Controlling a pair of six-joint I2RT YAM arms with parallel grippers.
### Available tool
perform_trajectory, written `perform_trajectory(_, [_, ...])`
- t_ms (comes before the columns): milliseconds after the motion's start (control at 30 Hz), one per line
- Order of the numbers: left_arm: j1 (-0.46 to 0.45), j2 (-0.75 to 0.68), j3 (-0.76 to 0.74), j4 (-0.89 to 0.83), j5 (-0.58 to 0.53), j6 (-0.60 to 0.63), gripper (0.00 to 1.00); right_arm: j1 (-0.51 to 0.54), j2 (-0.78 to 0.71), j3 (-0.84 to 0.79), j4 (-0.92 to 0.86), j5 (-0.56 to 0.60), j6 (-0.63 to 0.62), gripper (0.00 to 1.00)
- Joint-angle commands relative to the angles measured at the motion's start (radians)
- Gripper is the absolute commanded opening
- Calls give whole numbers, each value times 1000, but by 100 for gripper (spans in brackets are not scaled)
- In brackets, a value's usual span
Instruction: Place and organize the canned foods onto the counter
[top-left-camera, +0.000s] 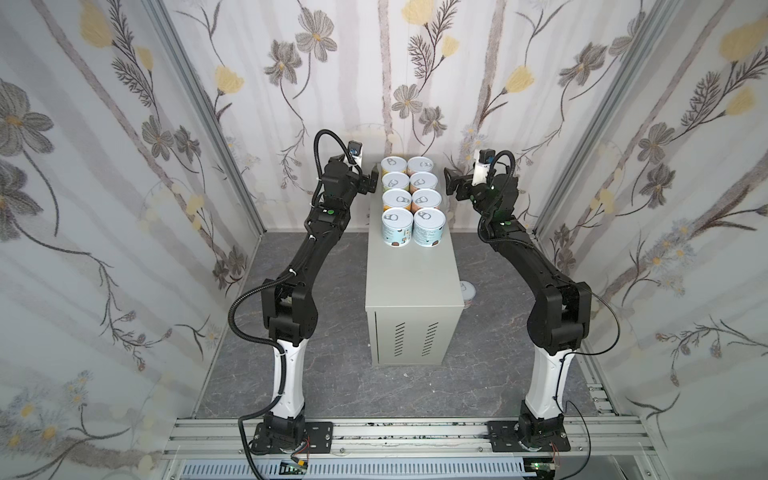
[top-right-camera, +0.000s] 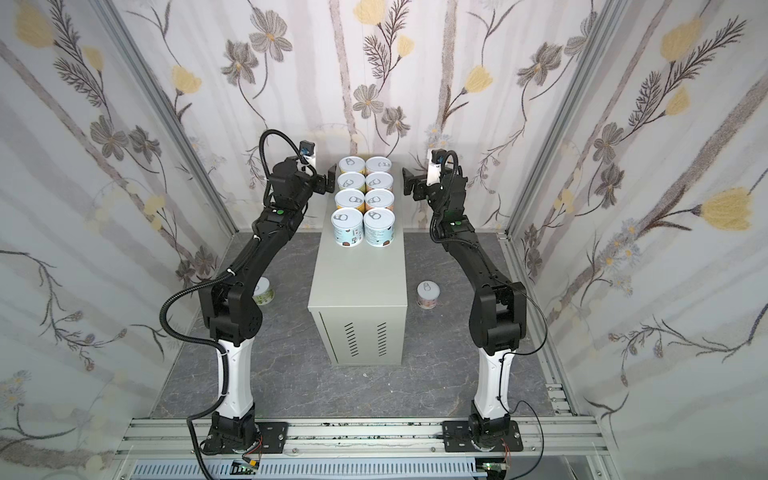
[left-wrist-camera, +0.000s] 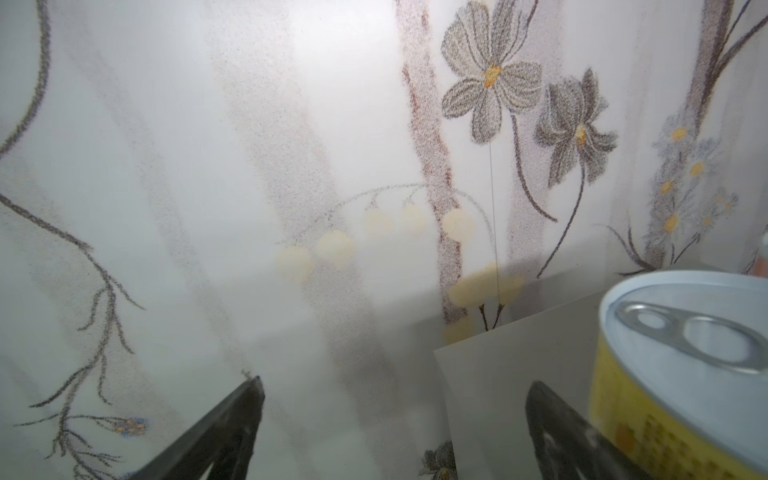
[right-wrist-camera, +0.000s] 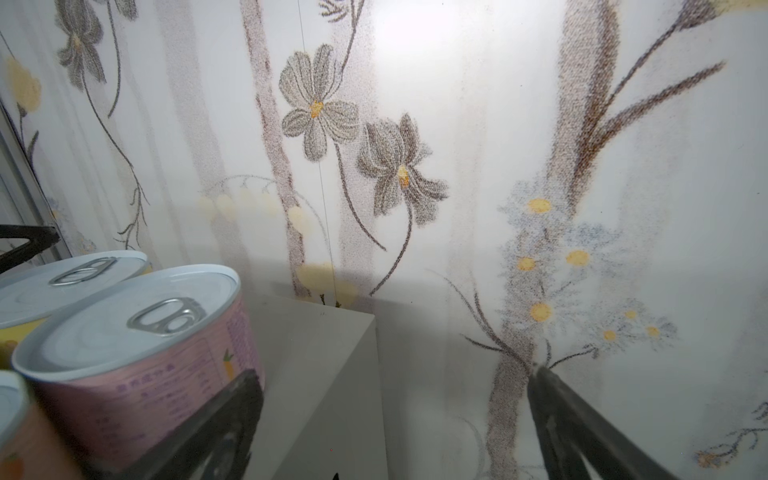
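**Nearly done: eight cans (top-left-camera: 396, 198) on the bench (top-left-camera: 411, 282), two on the floor (top-left-camera: 332, 386)**

Matt floral wallpaper (top-left-camera: 124, 187), white with grey and yellow flowers, covers three walls. The floor is dark grey and marbled; a ribbed aluminium rail (top-left-camera: 395, 434) crosses the front. The bench is a tall grey-beige metal box: smooth flat top, two columns of vent slits in front. A left arm (top-left-camera: 291, 299) and a right arm (top-left-camera: 557, 307), black and white, rise from the rail on either side.

The cans, short and round with silver pull-tab lids, stand upright on the far half of the bench top in two columns of four; the nearest pair is labelled light blue. A ninth can (top-right-camera: 428, 295) stands on the floor just right of the bench; a tenth can (top-right-camera: 264, 293), left of it, is half hidden behind the left arm.

The left end effector (top-left-camera: 371, 183) hovers just left of the rows, fingers (left-wrist-camera: 232, 424) spread wide and empty, a yellow can (left-wrist-camera: 681, 374) close by. The right end effector (top-left-camera: 453, 185) mirrors it opposite, likewise spread and empty, near a pink can (right-wrist-camera: 137, 353).
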Motion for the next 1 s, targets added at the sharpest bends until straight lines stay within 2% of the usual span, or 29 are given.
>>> perform_trajectory(0, [1,6,6,40,33,8,100,3,4,19,9,2,-19,100])
perform_trajectory(533, [10,14,1,44,120,10,100,3,9,29,1,-4,-35,100])
perform_trajectory(967, [12,18,0,43,138,10,100,4,30,54,-13,-5,-26,100])
